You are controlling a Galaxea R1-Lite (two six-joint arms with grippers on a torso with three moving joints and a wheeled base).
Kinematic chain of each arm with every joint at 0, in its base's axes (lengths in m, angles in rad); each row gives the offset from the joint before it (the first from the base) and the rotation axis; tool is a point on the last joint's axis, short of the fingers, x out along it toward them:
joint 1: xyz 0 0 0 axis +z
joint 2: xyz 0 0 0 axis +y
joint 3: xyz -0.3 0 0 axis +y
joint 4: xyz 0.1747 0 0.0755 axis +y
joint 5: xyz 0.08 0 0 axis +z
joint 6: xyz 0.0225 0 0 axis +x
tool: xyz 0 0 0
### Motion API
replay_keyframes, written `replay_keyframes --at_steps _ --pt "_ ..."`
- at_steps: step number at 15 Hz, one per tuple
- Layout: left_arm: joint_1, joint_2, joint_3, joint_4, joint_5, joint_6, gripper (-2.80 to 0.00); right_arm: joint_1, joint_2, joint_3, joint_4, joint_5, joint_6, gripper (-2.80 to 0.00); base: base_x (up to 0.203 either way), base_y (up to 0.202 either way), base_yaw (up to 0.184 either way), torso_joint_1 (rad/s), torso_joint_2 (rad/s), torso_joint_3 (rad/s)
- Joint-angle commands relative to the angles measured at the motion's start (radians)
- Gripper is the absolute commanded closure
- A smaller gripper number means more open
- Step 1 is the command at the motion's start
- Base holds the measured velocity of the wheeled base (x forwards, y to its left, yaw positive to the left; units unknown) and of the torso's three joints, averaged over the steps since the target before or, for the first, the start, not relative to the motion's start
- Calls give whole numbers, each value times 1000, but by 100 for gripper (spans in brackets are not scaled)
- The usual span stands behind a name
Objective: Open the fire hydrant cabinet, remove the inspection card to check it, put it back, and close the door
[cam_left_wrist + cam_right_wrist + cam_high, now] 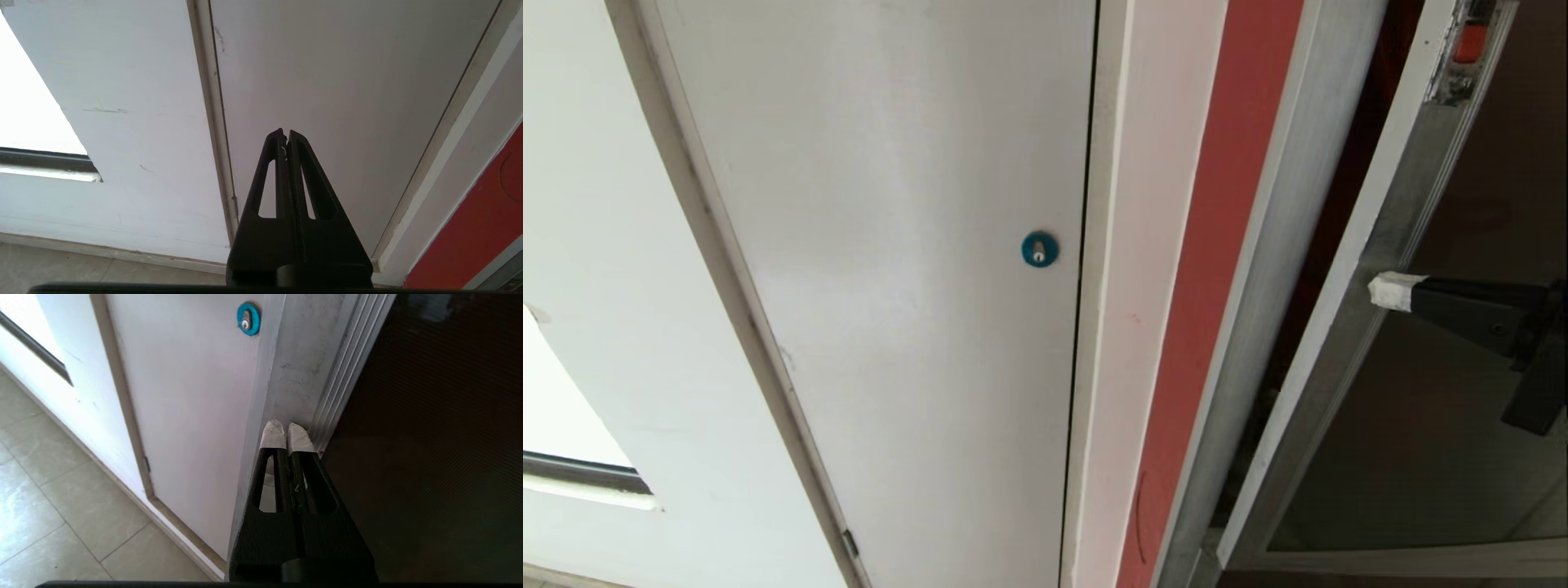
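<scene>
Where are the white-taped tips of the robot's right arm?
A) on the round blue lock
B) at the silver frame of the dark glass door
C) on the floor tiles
B: the shut right gripper has its taped tips at the aluminium frame of the door, away from the blue lock.

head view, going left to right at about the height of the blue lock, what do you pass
white wall → white panel door → round blue lock → pale door frame → red strip → aluminium cabinet frame → glass door's aluminium edge → right gripper, shut, white-taped tips at that edge
</scene>
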Motion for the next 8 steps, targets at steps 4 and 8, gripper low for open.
replay_keyframes --at_steps 4,8 --pt "0 1 6 0 0 0 0 1 77 0 -100 -68 -2 0 0 0 0 0 0 0" --pt "0 1 6 0 0 0 0 1 133 -6 -167 -110 -2 0 0 0 0 0 0 0"
